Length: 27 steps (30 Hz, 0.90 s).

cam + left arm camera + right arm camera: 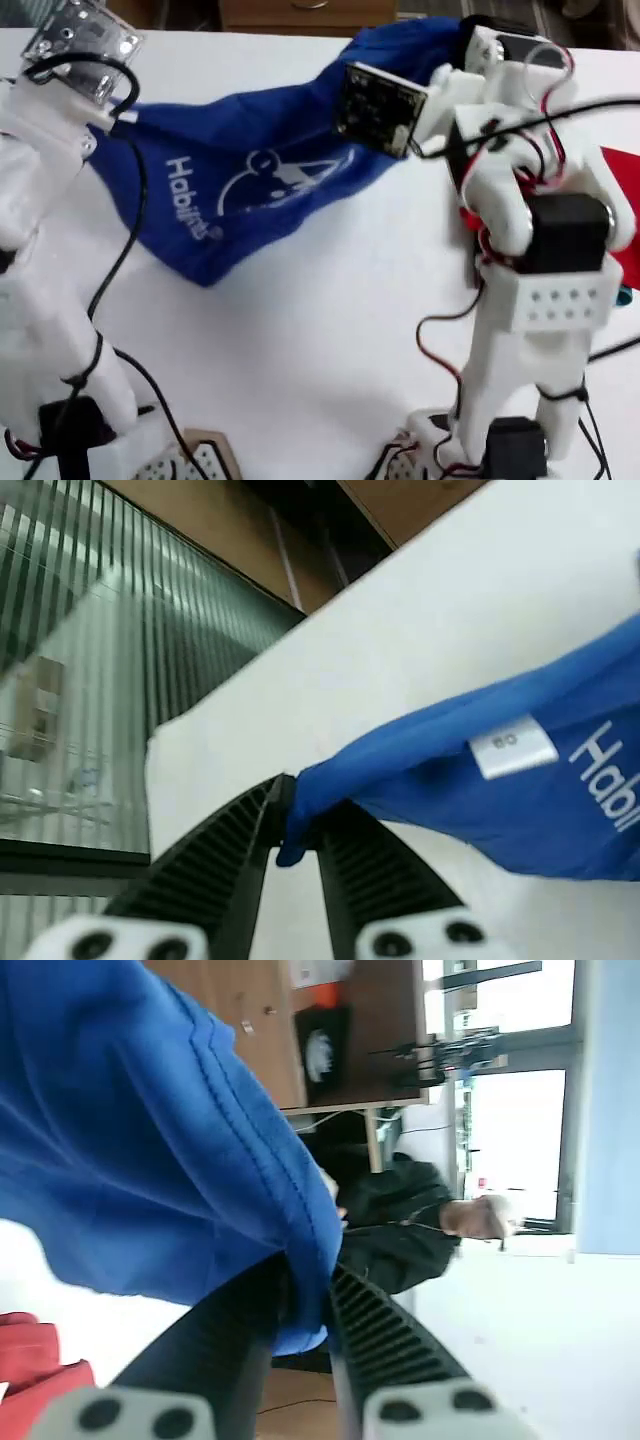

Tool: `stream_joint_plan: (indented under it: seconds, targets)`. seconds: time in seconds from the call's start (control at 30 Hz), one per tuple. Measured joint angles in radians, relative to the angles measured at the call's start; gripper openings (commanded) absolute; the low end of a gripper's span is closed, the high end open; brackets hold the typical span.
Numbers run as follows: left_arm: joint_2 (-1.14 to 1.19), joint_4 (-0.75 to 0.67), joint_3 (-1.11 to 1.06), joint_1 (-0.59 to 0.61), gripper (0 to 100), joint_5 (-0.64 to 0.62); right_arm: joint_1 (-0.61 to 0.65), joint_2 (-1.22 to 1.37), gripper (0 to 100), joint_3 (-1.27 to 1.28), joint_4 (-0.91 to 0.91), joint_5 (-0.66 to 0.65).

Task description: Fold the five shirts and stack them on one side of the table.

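A blue shirt (250, 180) with a white print hangs stretched between the two arms above the white table (330, 330). My left gripper (292, 825) is shut on one edge of the blue shirt (480, 780), near its white label (510, 748), at the far left of the table. On the far right, my right gripper (305, 1310) is shut on the other edge of the blue shirt (140, 1140). The shirt's middle sags down onto the table. A red shirt (625, 225) lies at the right edge, also seen as red cloth (30, 1365).
Both arm bases stand at the near edge, with cables (150, 390) trailing across the table. A wooden cabinet (300, 15) stands beyond the far edge. Bare table surface lies between the arms in front of the blue shirt.
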<state>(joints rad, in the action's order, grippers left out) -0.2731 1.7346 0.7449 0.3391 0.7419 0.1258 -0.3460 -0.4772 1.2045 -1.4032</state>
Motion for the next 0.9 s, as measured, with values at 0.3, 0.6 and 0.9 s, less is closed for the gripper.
stream_joint_plan:
  seconds: [0.3, 0.6, 0.9]
  targets:
    - [-0.037, 0.031, 0.210, 0.052, 2, 0.000, 0.000, -0.176, 1.9, 0.000, -0.002, -0.008]
    - [-0.038, 0.035, 0.301, 0.052, 2, -0.009, 0.000, -0.285, 1.9, -0.014, -0.137, -0.008]
    - [-0.037, 0.035, 0.213, 0.052, 2, -0.046, 0.000, -0.287, 2.0, -0.009, -0.169, -0.008]
